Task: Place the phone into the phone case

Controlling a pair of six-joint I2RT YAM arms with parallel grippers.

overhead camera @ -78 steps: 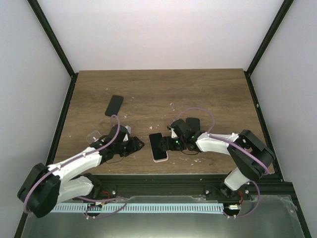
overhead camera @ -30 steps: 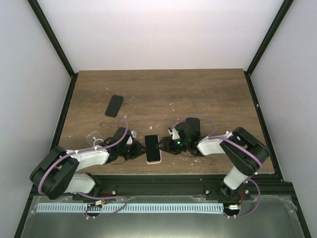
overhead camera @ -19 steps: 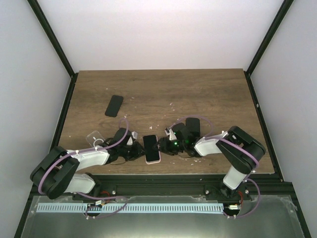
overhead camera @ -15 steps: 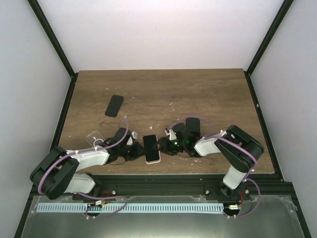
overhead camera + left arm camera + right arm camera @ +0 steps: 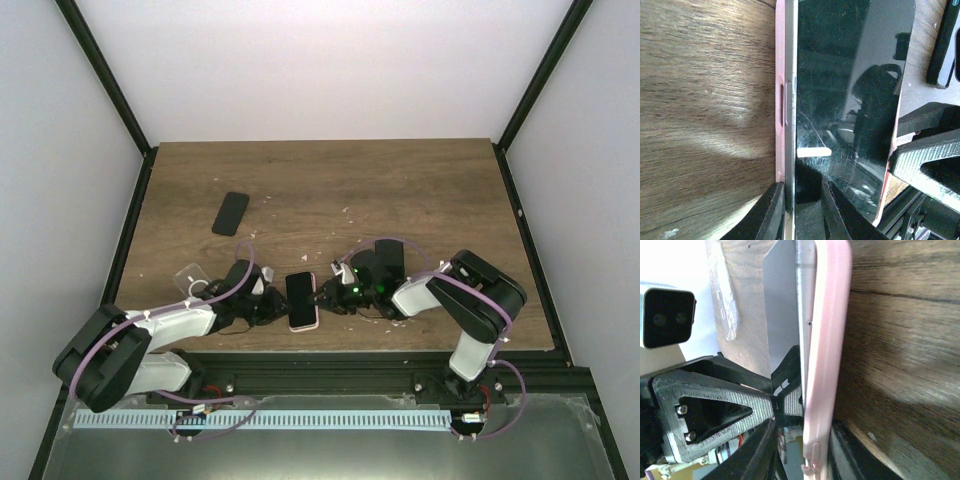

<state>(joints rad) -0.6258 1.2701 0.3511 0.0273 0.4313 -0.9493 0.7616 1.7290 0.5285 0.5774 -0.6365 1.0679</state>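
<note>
The phone (image 5: 302, 297), black screen up, lies in a pink phone case (image 5: 304, 325) near the table's front edge. My left gripper (image 5: 274, 306) is at its left long edge and my right gripper (image 5: 325, 297) at its right long edge. In the left wrist view my left gripper (image 5: 801, 210) pinches the edge, one finger on the scratched screen (image 5: 850, 90), the other outside the pink case (image 5: 780, 70). In the right wrist view my right gripper (image 5: 805, 455) straddles the pink case (image 5: 825, 340) and the phone's edge.
A second black phone (image 5: 231, 213) lies at the back left. A dark flat item (image 5: 388, 253) lies behind my right gripper and shows in the left wrist view (image 5: 945, 45). A clear plastic piece (image 5: 190, 277) lies by the left arm. Small white scraps dot the table (image 5: 400, 190).
The phone in its pink case has slid left. The left gripper has come up to its left edge and closed on it, and the right gripper has followed it left.
</note>
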